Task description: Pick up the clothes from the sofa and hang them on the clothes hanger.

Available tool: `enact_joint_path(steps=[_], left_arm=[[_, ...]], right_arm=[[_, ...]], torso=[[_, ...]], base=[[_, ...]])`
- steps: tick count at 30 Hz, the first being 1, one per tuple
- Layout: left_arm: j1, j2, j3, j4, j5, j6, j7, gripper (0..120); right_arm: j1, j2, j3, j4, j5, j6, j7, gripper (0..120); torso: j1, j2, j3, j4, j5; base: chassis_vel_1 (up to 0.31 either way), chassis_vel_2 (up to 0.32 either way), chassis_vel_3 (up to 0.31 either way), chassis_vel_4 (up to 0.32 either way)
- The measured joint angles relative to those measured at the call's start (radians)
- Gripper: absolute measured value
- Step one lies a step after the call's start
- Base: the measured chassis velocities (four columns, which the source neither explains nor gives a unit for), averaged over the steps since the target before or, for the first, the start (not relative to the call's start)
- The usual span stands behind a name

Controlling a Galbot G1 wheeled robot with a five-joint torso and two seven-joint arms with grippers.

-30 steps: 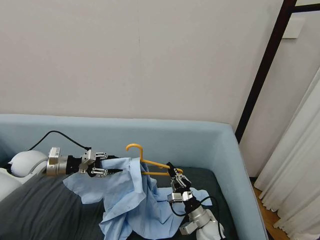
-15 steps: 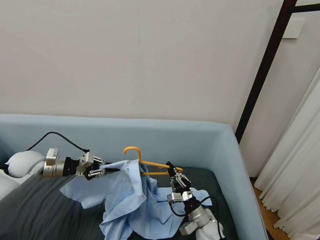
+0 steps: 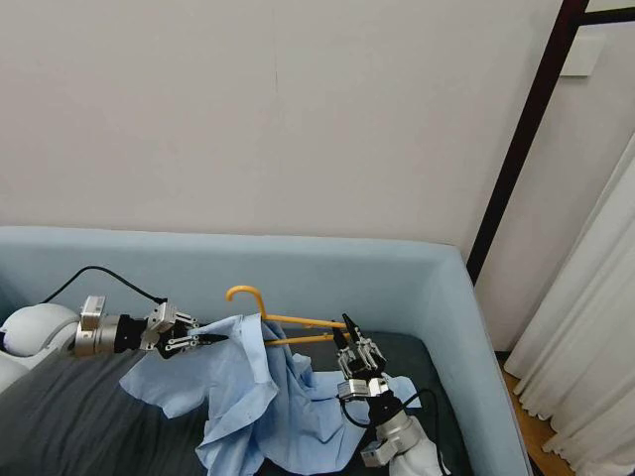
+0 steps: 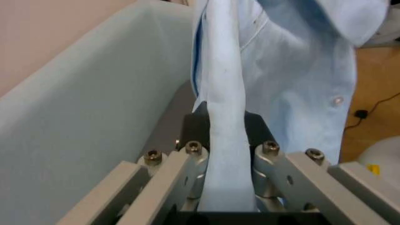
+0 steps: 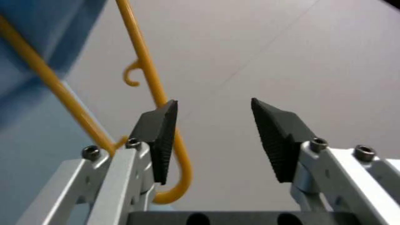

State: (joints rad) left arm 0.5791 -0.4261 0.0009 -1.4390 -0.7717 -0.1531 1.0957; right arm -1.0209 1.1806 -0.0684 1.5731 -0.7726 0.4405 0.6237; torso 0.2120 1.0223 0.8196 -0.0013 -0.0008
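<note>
**Fig. — near to far.**

**Risks (judged).**
- (a) R gripper (image 3: 357, 339) has its pads spread w/ nothing clamped. The hanger (image 3: 298, 321) only hooks its end bend round one finger (image 5: 159, 136). A tug from the L side could tip the wire or slide it off, dropping it into the cloth.
- (b) Loose shirt (image 3: 253, 397) lies just beside the R fingers and could snag if they close.
- (c) L gripper (image 3: 208, 337) pinches one narrow fold only. Too hard a pull may slip the fold out, or drag the shirt off the wire instead of along it.

**Pose.**
- R arm is low at front-right, w/ the gripper pointing up from the seat (image 3: 60, 416).
- L arm is farther back. It reaches in approx. level from the robot's L, w/ fingers pressed together on the fold. In the wrist view the cloth strip runs straight btwn the pads.

**Task things.**
- Most of the shirt is heaped on the seat. Its upper part hangs over the hanger's L end, and one fold is drawn out to the L gripper.
- The hanger hook points up and hangs free, in front of the sofa back (image 3: 397, 278).
</note>
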Motion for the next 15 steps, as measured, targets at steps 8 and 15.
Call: enact_joint_path(steps=[8,15], left_arm=[[-0.054,-0.020,0.004,0.073,-0.003,0.000,-0.022,7],[-0.061,-0.022,0.004,0.084,-0.003,-0.005,-0.022,7]], right_arm=[[-0.010,-0.030,-0.053,-0.074,0.477,0.087,-0.199,84],[0.071,-0.013,-0.064,-0.285,0.813,0.005,-0.454,100]], torso=[[0.000,0.000,0.000,-0.0001,0.0000],[0.000,0.000,0.000,0.0000,0.0000]], base=[[0.000,0.000,0.000,0.000],[0.000,0.000,0.000,0.000]])
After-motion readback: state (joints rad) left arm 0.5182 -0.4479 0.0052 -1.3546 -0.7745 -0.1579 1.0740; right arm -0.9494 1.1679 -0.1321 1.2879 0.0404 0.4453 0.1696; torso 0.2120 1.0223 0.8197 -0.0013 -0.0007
